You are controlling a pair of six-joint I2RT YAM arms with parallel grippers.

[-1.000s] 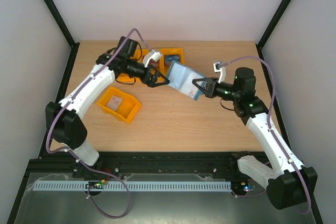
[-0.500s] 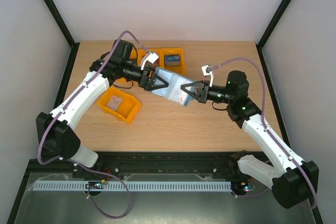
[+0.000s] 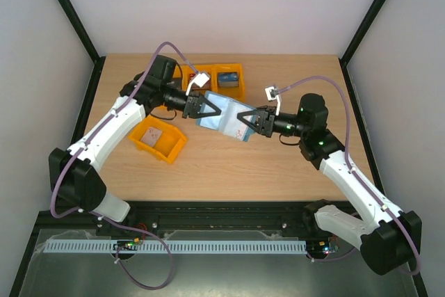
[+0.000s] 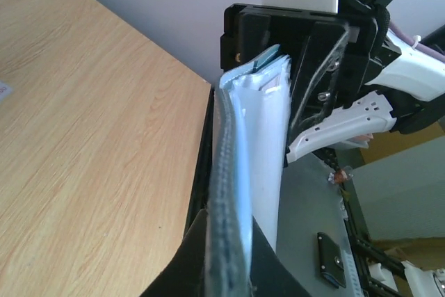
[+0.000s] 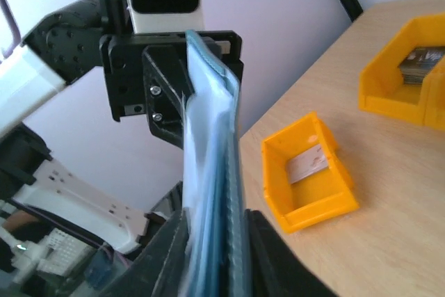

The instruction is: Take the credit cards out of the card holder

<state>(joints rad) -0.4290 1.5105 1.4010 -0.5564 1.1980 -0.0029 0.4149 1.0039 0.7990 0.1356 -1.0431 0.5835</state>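
Observation:
The card holder (image 3: 219, 116), pale blue on its open side, hangs above the table's middle between both arms. My left gripper (image 3: 203, 107) is shut on its left edge. In the left wrist view the holder (image 4: 233, 172) stands edge-on between the jaws of that gripper (image 4: 229, 241). My right gripper (image 3: 248, 122) is opening at the opposite edge, and the right wrist view has its fingers on either side of the holder (image 5: 212, 137) at the gripper (image 5: 215, 241). A white credit card (image 3: 240, 131) with a red mark shows at that end.
An orange bin (image 3: 158, 138) with a pale card in it sits left of the middle, also seen as an orange bin (image 5: 309, 179) in the right wrist view. More orange bins (image 3: 228, 78) stand at the back, one holding a dark object.
The holder came forward and left with my right gripper. My left gripper, open before, has shut on its left edge.

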